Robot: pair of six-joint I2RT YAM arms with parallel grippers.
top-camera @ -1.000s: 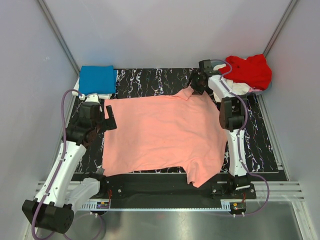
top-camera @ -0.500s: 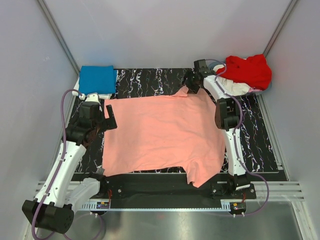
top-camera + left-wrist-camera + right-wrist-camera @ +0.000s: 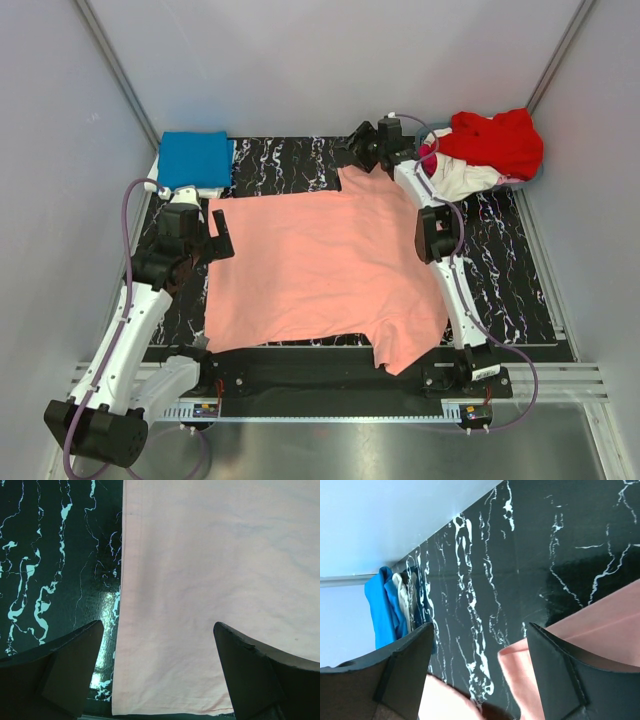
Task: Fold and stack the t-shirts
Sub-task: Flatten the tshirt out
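The salmon-pink t-shirt (image 3: pixel 320 265) lies spread flat on the black marbled mat (image 3: pixel 290 160), one sleeve hanging over the near edge. My left gripper (image 3: pixel 219 240) is open over the shirt's left edge. In the left wrist view the cloth (image 3: pixel 215 580) fills the gap in the gripper (image 3: pixel 157 672). My right gripper (image 3: pixel 354 153) is open just above the far sleeve (image 3: pixel 352 178). In the right wrist view the sleeve tip (image 3: pixel 520 672) lies between the open fingers (image 3: pixel 560 680), not gripped.
A folded bright blue shirt (image 3: pixel 195 158) sits on a white one at the far left corner, and it also shows in the right wrist view (image 3: pixel 379 610). Red (image 3: pixel 497 140), white (image 3: pixel 460 180) and magenta (image 3: pixel 430 160) shirts are heaped at the far right corner. Grey walls enclose the table.
My right gripper has moved left along the far edge, and the far sleeve has shifted left with it. The left arm has not moved.
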